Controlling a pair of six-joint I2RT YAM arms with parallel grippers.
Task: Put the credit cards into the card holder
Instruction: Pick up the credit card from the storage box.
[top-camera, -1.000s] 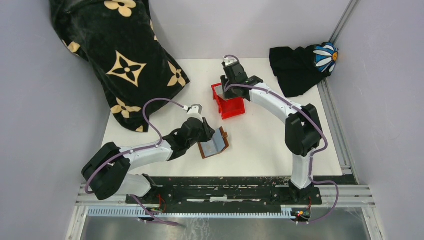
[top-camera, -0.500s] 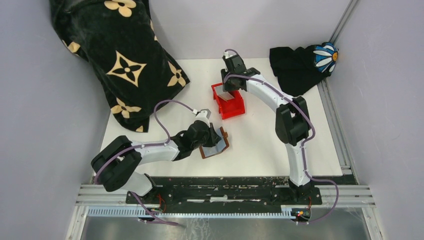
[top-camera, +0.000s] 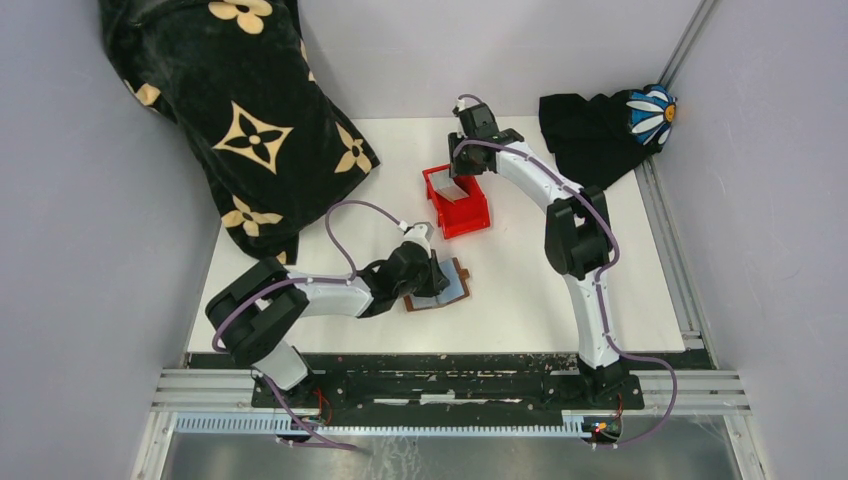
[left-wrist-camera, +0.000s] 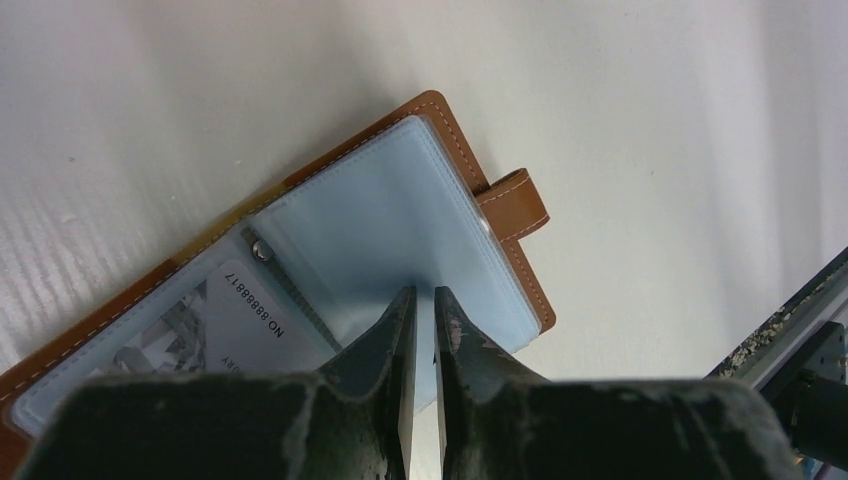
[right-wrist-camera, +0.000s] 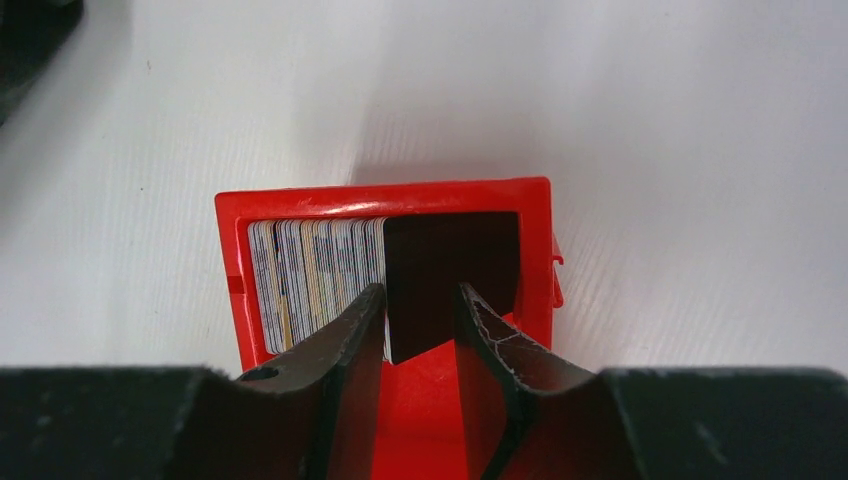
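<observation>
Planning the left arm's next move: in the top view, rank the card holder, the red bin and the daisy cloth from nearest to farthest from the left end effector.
1. Card holder: right at the left end effector, front centre.
2. Red bin: farther back, in the middle.
3. Daisy cloth: back right corner, clearly the farthest.

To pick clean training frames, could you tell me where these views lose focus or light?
Top external: sharp, even light. Left wrist: left end effector blurred, dark; wallet and card number crisp. Right wrist: right end effector blurred; bin sharp, shadow behind it.
</observation>
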